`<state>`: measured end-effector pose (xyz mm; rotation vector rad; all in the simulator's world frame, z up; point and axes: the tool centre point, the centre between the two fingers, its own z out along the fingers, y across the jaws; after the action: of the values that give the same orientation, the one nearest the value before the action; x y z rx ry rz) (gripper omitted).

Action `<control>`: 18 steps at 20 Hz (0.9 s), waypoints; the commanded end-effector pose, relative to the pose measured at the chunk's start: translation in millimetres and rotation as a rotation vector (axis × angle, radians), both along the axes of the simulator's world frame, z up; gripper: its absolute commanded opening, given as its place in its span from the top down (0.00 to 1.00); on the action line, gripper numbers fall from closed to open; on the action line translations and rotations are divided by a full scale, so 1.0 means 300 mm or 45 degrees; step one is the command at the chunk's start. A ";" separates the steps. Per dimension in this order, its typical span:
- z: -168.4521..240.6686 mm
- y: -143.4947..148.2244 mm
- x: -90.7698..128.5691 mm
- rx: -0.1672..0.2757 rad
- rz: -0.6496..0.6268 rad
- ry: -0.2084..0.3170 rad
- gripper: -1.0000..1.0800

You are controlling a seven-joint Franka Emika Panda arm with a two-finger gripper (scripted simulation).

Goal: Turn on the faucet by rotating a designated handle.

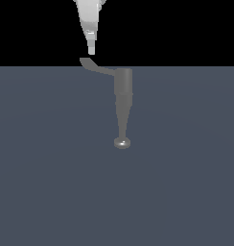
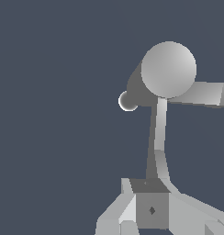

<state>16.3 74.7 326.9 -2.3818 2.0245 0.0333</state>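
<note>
Spout tip: small shiny rounded knob (image 1: 122, 142) at the narrow end of the faucet, the part lying lowest in the exterior view and closest to that camera; in the wrist view it shows as a small bright ball (image 2: 128, 101) peeking out beside the body.
Surface: flat, dull blue-grey ground (image 1: 52, 182) filling the lower part of the exterior view, under a black backdrop.
Handle: thin grey curved lever with a flattened paddle end (image 1: 92, 66), projecting from the top of the faucet body toward the exterior view's left; in the wrist view it runs as a pale, narrow strip (image 2: 160, 133) from the body down to the gripper.
Gripper: pale grey-white tapered gripper of the arm (image 1: 91, 49), hanging from above, its tip just over the paddle end of the handle; contact cannot be told in the exterior view.
Jaws: the wrist view shows light grey finger blocks (image 2: 132, 206) close around the handle's end, but whether they pinch it cannot be told.
Faucet: matte grey metal fixture (image 1: 123, 96), a cylindrical body narrowing to a long spout, at the exterior view's middle; seen end-on as a round pale cap (image 2: 168, 69) in the wrist view.
</note>
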 end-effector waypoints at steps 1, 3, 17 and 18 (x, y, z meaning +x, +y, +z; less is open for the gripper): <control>-0.027 0.011 0.022 -0.009 -0.060 -0.001 1.00; -0.045 0.018 0.035 -0.016 -0.098 -0.002 1.00; -0.090 0.036 0.067 -0.033 -0.192 -0.006 1.00; -0.090 0.036 0.066 -0.033 -0.190 -0.005 1.00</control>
<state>36.1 85.5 299.8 -2.2352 2.2078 0.0006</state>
